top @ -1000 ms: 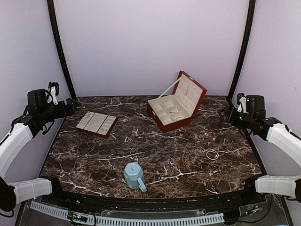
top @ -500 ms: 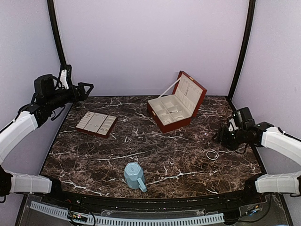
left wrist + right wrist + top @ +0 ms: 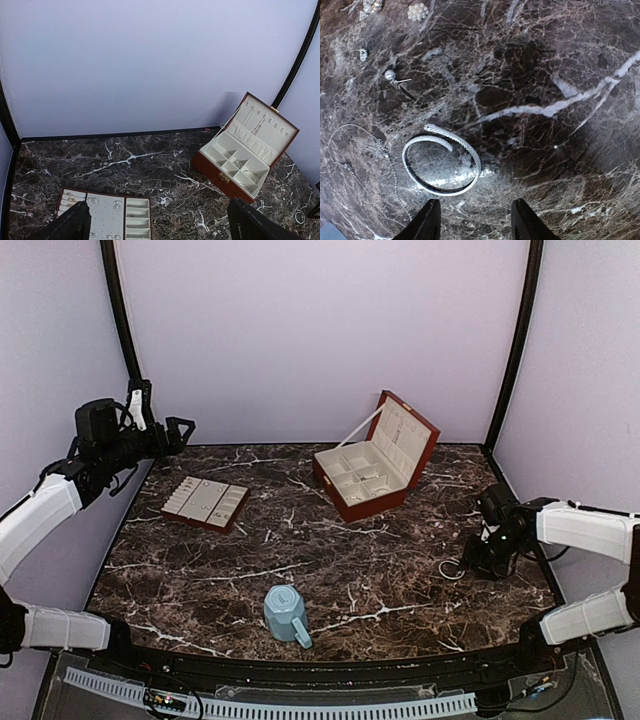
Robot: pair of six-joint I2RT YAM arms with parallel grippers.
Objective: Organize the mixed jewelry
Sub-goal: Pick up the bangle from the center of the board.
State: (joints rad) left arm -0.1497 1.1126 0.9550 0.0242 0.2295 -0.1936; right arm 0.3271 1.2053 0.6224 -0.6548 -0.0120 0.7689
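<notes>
The mixed jewelry lies on the dark marble at the right. A silvery coiled hoop [image 3: 478, 162] [image 3: 452, 568] rests flat beside a thin chain [image 3: 380, 145], a ball stud [image 3: 390, 75] and small sparkly pieces [image 3: 417, 11]. My right gripper [image 3: 476, 212] [image 3: 474, 562] hangs low over the table just beside the hoop, open, with only bare marble between its fingers. High at the back left, my left gripper [image 3: 160, 222] [image 3: 182, 430] is wide open and holds nothing.
A flat brown tray [image 3: 178, 516] [image 3: 90, 193] with cream lining and a few studs sits at the left. The red jewelry box [image 3: 340, 500] [image 3: 215, 172] stands open at the back centre. A light-blue mug [image 3: 287, 615] stands near the front edge.
My right arm swung down from the right wall to the table beside the hoop, its jaws narrowing. My left arm rose and turned toward the table, then held still.
</notes>
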